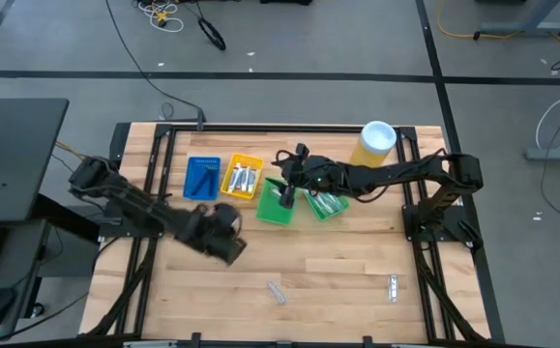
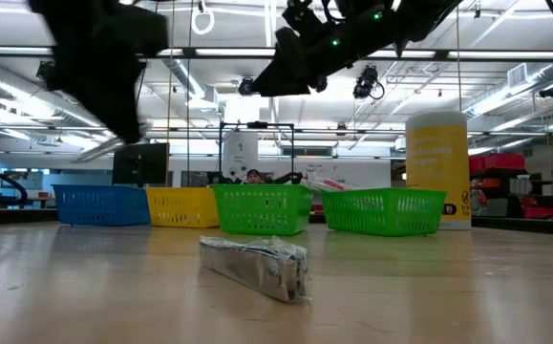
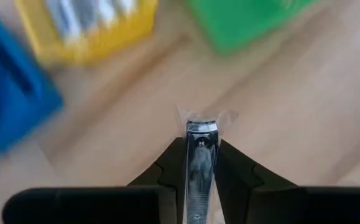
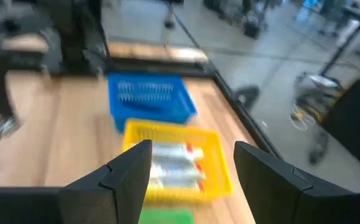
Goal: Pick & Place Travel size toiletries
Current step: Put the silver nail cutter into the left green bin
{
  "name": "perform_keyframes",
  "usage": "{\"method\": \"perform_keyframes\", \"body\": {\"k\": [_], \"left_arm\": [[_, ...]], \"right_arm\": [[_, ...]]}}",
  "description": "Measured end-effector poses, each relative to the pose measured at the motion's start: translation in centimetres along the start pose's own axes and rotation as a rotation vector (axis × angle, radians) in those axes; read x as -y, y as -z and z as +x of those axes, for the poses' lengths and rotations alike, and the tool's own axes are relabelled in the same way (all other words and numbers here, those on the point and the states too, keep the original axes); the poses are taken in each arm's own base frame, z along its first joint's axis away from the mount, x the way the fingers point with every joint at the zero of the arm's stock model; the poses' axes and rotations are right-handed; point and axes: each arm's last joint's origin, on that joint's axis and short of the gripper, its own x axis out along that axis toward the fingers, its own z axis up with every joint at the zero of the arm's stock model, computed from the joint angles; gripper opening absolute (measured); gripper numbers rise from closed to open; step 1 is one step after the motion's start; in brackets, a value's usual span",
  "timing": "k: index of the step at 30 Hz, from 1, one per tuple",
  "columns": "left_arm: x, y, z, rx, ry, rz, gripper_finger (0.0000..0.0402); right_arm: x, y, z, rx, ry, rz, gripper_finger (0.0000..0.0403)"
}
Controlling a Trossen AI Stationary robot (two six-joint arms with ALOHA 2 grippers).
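My left gripper (image 1: 223, 230) hangs above the bare wood, on the near side of the blue bin (image 1: 202, 178) and the yellow bin (image 1: 242, 177), shut on a slim silvery item in clear wrap (image 3: 201, 140). My right gripper (image 4: 192, 152) stands open and holds nothing above the two green bins (image 1: 278, 201) (image 1: 325, 203). The yellow bin holds white tubes with red and blue marks (image 4: 175, 163). Two small silvery wrapped items (image 1: 276, 291) (image 1: 393, 285) lie flat on the table near its front edge; the low view shows one of them (image 2: 257, 266) close up. My left gripper pinches the silvery item between its two fingers, which lie along its long sides (image 3: 199, 174). The item's shiny end (image 3: 201, 129) sticks out past the fingertips. It is lifted clear of the table, and the fingers slant downward.
A tall yellow canister with a white lid (image 1: 374, 143) stands at the back right beside the right arm. The four bins sit in a row across the table's far half. Bare wood lies between the bins and the front edge.
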Motion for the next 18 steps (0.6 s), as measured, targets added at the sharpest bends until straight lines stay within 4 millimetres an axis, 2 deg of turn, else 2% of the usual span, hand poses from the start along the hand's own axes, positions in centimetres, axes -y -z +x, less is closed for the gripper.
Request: {"method": "perform_keyframes", "body": {"k": [5,10,14,18], "left_arm": [[0.2,-4.9,2.1,0.107,0.085,0.152,0.0064],[0.7,-9.1,3.7,0.215,0.260,0.280,0.0064],[0.4,-11.2,5.2,0.260,0.310,0.372,0.0064],[0.3,-11.8,7.5,0.245,0.297,0.458,0.0064]], "right_arm": [[0.0,0.7,-1.8,-0.187,0.175,-0.016,0.0239],[1.1,1.5,-5.8,-0.428,0.283,0.130,0.0239],[1.7,2.9,-8.9,-0.632,0.348,0.298,0.0238],[1.3,4.5,-10.5,-0.755,0.396,0.338,0.0238]]}}
